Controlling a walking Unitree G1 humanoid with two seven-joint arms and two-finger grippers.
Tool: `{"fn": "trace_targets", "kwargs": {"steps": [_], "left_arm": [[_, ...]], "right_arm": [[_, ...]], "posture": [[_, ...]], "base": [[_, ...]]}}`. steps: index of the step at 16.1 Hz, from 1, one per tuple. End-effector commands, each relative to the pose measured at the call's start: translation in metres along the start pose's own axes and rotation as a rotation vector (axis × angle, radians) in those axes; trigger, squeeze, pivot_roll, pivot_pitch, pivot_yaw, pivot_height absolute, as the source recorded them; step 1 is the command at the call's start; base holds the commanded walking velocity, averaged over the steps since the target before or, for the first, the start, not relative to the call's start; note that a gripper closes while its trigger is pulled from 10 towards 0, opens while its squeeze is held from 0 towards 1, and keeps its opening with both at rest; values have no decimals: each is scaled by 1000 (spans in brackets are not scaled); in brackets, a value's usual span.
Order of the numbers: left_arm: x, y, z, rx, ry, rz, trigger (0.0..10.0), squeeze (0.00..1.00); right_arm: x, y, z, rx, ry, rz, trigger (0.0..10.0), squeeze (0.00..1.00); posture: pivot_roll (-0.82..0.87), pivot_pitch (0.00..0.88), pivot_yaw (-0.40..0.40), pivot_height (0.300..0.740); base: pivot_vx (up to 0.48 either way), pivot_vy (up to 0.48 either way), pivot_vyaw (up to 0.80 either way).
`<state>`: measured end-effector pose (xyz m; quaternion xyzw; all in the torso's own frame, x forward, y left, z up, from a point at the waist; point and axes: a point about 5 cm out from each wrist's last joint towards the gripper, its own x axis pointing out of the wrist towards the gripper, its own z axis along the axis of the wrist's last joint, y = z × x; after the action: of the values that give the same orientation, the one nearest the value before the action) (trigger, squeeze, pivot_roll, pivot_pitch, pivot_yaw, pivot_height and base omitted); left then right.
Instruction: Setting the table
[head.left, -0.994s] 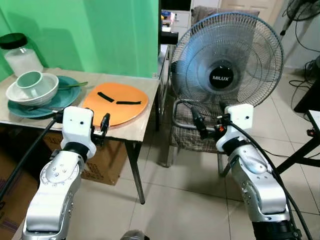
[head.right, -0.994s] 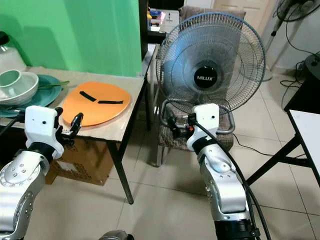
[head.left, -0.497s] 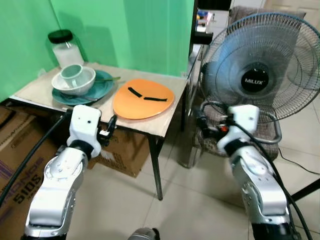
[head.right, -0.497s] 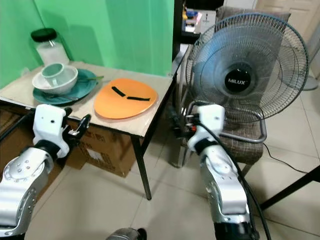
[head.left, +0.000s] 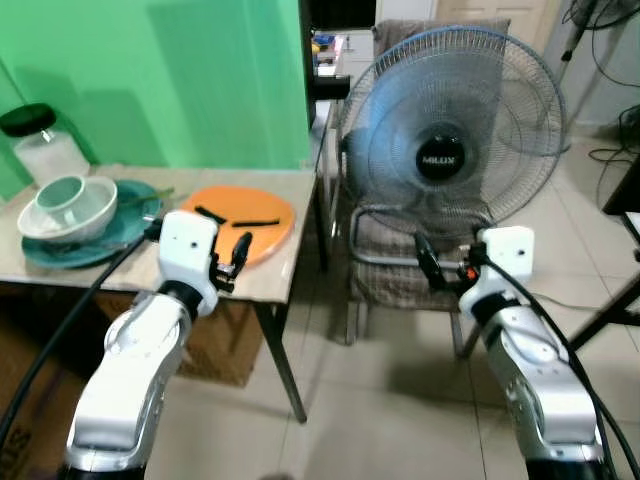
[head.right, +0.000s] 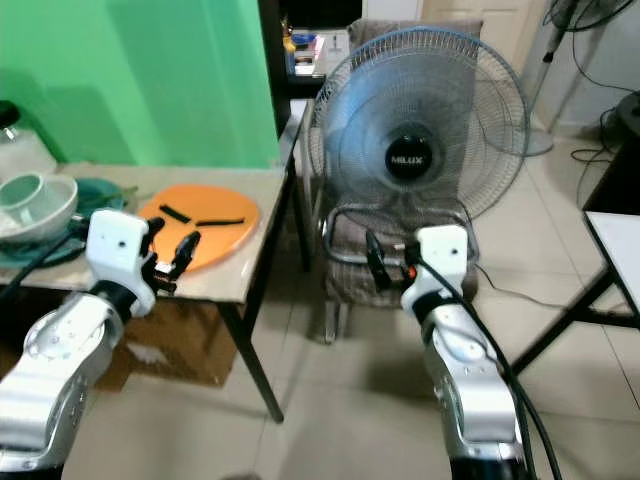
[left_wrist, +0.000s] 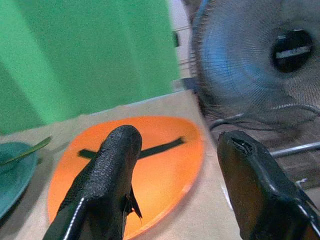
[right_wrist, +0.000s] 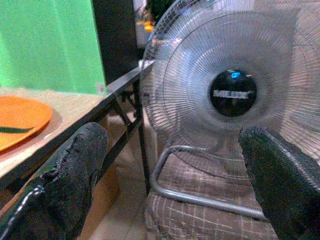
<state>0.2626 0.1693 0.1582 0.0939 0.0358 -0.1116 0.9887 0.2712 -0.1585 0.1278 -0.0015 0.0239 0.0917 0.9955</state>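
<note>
The left gripper hangs over the near edge of the small table, and its two black fingers are spread wide apart with nothing in them. Just past those fingers lies the orange plate — flat, round and bright, with two thin dark strips lying on top that almost meet in a wide V. Farther off on the gripper's left side sits a teal plate with a white bowl on it, and a pale green cup inside the bowl. A jar with a black lid stands behind them by the green wall.

The right gripper is held out over the floor, well apart from the table, fingers also wide open and empty. Ahead of it stands a big fan — it rests on a checked chair seat.
</note>
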Motion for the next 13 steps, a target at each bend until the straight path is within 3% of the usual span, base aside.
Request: {"fn": "trace_targets", "kwargs": {"steps": [1,3,13], "left_arm": [[-1,7,-5,3,26,25,10000,0],[-2,7,-4,4,26,27,10000,0],[-4,8,-5,29,35,13,10000,0]], "right_arm": [[5,13,7,2,-17,65,10000,1000],[6,17,10,-3,-28,74,10000,1000],[7,21,9,15,-33,70,10000,1000]], "posture": [[151,0,81,740],[157,0,77,740],[161,0,75,740]], "base": [[289,0,800],[289,0,800],[291,0,0]]}}
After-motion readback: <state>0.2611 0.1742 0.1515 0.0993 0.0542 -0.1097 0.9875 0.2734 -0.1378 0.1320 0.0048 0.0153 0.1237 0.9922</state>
